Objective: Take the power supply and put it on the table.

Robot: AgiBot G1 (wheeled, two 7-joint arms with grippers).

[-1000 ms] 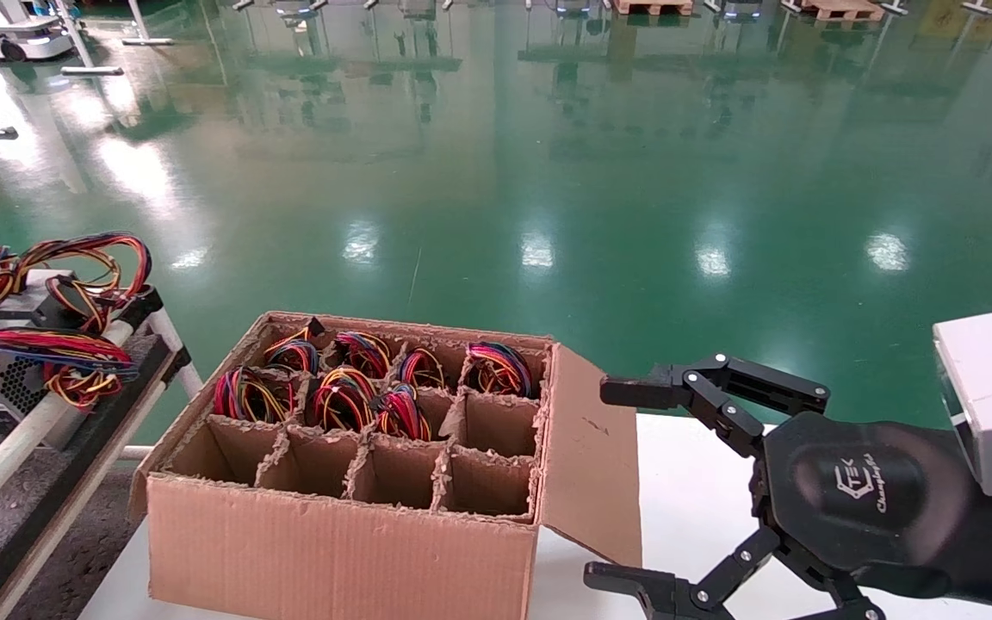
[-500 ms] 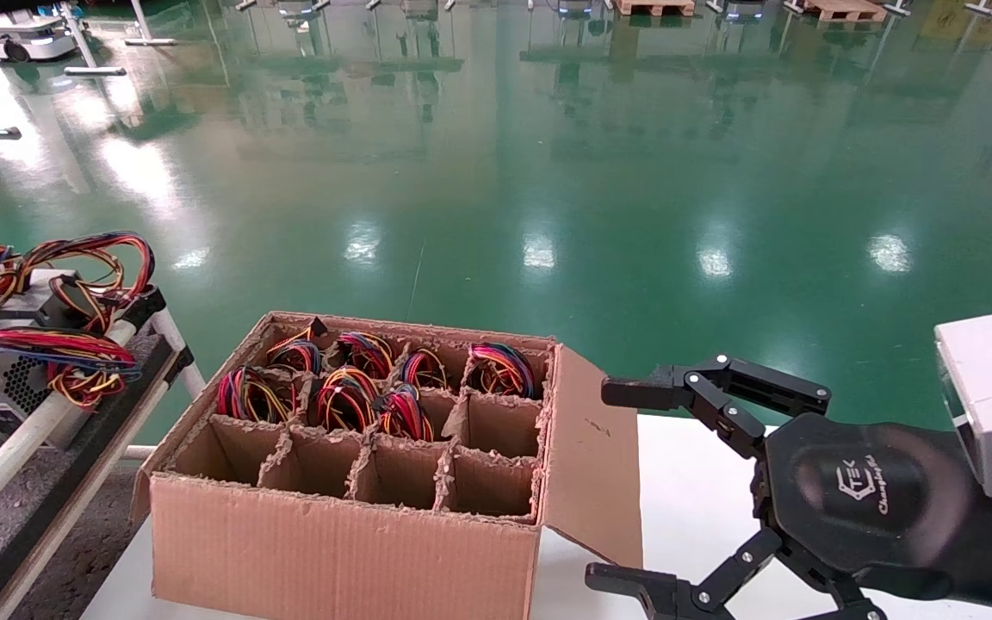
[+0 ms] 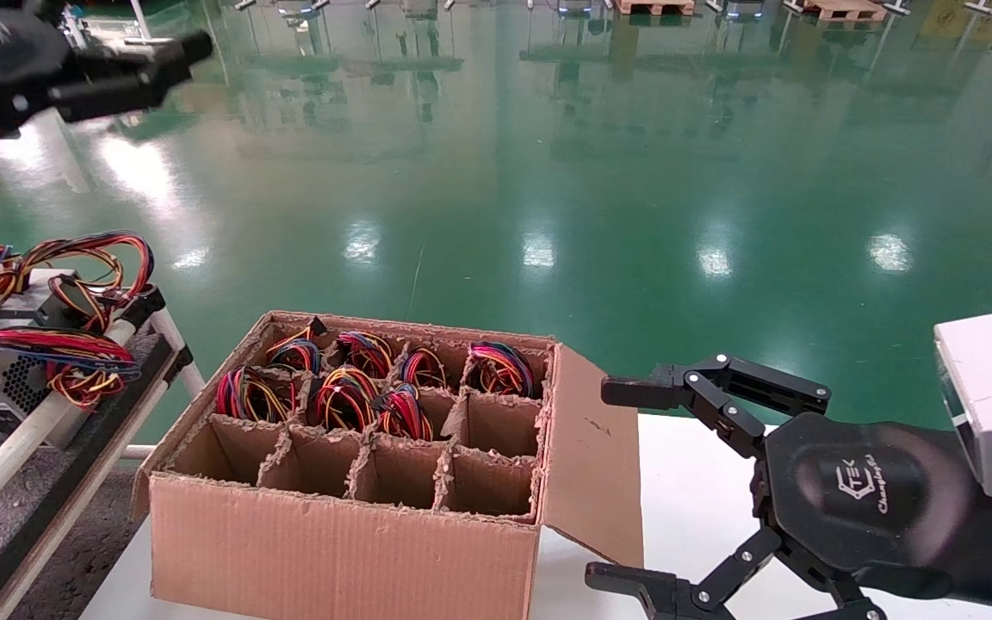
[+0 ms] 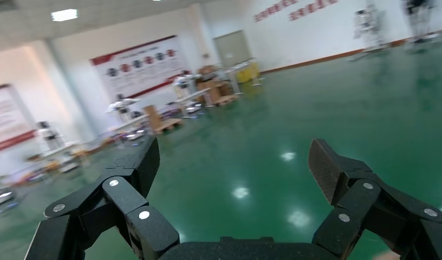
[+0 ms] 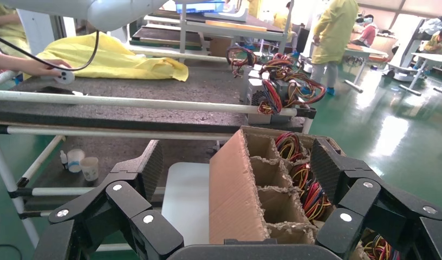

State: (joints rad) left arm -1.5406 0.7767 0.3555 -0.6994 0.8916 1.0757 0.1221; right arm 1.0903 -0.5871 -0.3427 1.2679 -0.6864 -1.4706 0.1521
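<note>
While the left gripper (image 3: 190,47) hangs open high above, the right gripper (image 3: 625,491) gapes beside the cardboard box (image 3: 341,551) flap on the white counter (image 3: 694,508).

divided cardboard box (image 3: 341,551) on white table (image 3: 694,508) — green floor (image 3: 548,172) beyond.

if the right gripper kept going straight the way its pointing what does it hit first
Most likely the cardboard box: the right gripper, open, points at its raised side flap, and the box's front wall and open cells show between the fingers in the right wrist view. How far off the flap is cannot be told.
</note>
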